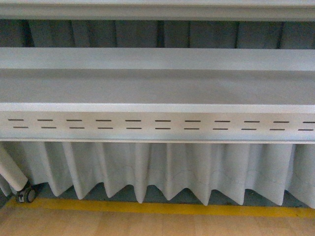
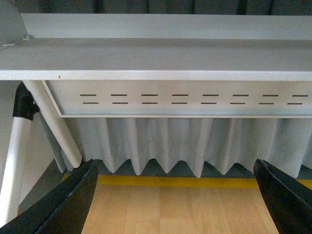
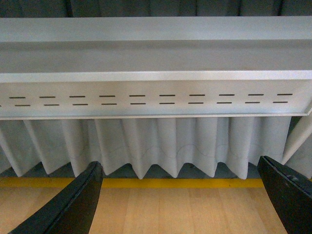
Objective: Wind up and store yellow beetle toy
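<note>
So I'm standing here and honestly, no toy anywhere. None of the three views shows it, so I can't say where it sits; my guess is up on the table, above what the cameras catch.

Going left to right: one caster [image 1: 27,195] down in the far-left corner under a white leg [image 1: 10,169]. The left wrist view shows at least two legs on that side. Then the left gripper [image 2: 174,165], spread wide with nothing in it, both black fingers [image 2: 68,204] hanging over the floor [image 1: 147,226]. Across the middle runs one table [image 1: 157,108] with two rows of slots [image 1: 162,124] in its front rail, one pleated skirt [image 1: 162,167] under it, and one yellow stripe [image 1: 172,209] where the skirt meets the floor. On the right, the right gripper [image 3: 180,163] is the same story: jaws wide apart, empty.

Count: two grippers, two fingers each, zero toys.

What worries me: both arms sit low, facing the rail. Lifting straight up could clip that edge. And the toy has wheels, so a blind reach could nudge it, roll it away or knock it off the table.
</note>
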Controlling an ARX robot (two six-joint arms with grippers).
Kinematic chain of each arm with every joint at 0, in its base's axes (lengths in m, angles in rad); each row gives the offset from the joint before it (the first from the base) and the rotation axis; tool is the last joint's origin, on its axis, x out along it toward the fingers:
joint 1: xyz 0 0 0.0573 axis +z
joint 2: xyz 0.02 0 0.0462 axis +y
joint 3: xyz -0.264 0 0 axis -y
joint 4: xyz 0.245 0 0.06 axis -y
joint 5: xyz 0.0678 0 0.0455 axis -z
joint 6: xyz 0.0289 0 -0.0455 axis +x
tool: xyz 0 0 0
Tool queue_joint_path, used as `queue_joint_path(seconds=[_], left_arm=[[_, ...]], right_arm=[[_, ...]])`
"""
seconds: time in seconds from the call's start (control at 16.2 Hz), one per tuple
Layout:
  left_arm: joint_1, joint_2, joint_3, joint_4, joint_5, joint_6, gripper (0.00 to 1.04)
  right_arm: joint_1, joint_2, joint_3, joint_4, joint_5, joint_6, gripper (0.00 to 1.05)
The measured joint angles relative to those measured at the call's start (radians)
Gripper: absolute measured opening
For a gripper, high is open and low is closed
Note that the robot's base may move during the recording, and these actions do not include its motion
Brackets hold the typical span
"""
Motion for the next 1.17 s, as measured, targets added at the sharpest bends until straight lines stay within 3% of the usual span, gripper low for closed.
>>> queue_joint_path(seconds=[1.17], left_arm=[[0.0, 0.0, 0.0, 0.0, 0.0, 0.0, 0.98]], right_arm=[[0.0, 0.0, 0.0, 0.0, 0.0, 0.0, 0.98]])
